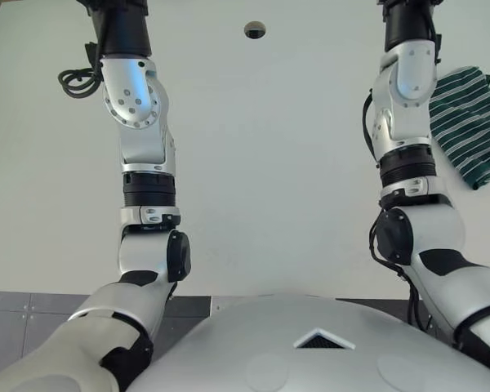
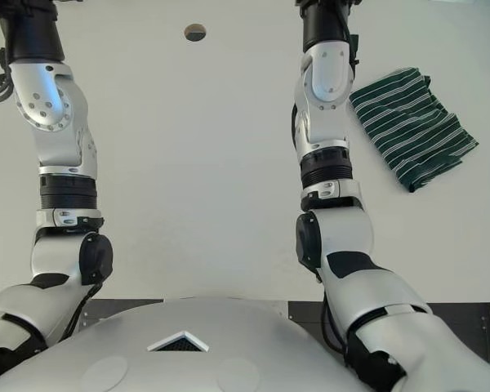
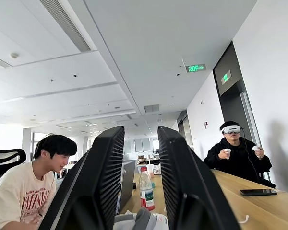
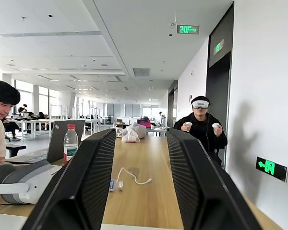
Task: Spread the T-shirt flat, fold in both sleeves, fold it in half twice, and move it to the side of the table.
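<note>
The T-shirt (image 2: 412, 126), dark green with thin white stripes, lies folded into a small bundle at the right side of the white table (image 2: 196, 163); it is also at the right edge of the left eye view, T-shirt (image 1: 472, 122). Both arms stretch forward over the table, the right arm just left of the bundle and not touching it. My left gripper (image 3: 139, 182) points out into the room and is open, with nothing between its black ribbed fingers (image 3: 103, 182). My right gripper (image 4: 139, 187) is likewise open and holds nothing.
A small round hole (image 2: 195, 32) sits in the tabletop at the far middle. A black cable (image 1: 77, 80) loops beside the left forearm. The table's front edge (image 2: 229, 300) runs just ahead of the robot.
</note>
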`<state>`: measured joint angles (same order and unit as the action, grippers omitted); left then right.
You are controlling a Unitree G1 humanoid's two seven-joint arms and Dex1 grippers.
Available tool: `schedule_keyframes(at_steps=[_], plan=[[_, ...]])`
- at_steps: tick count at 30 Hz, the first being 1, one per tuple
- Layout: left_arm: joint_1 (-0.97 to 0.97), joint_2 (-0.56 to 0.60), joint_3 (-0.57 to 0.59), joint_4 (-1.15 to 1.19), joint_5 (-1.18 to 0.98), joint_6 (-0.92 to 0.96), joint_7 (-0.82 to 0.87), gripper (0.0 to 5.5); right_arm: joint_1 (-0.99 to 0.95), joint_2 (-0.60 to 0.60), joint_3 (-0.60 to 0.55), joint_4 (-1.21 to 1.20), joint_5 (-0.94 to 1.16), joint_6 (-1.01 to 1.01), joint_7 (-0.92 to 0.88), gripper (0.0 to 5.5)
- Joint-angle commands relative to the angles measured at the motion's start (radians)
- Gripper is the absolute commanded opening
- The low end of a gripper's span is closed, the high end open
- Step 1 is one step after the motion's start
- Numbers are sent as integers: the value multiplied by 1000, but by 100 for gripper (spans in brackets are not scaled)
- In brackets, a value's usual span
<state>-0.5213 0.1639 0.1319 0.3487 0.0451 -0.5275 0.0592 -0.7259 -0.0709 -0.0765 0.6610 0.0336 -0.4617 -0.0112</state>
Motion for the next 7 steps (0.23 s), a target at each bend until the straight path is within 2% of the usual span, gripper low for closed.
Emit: schedule_keyframes(at_steps=[1,7], plan=[[-13,-9,-6,30,-7,8,-2,128,6,-8,4,-64,1,38,19,196],[-44,-27,-15,86,-18,-14,-9,128,10,-17,8,-95,72,96,159,196]])
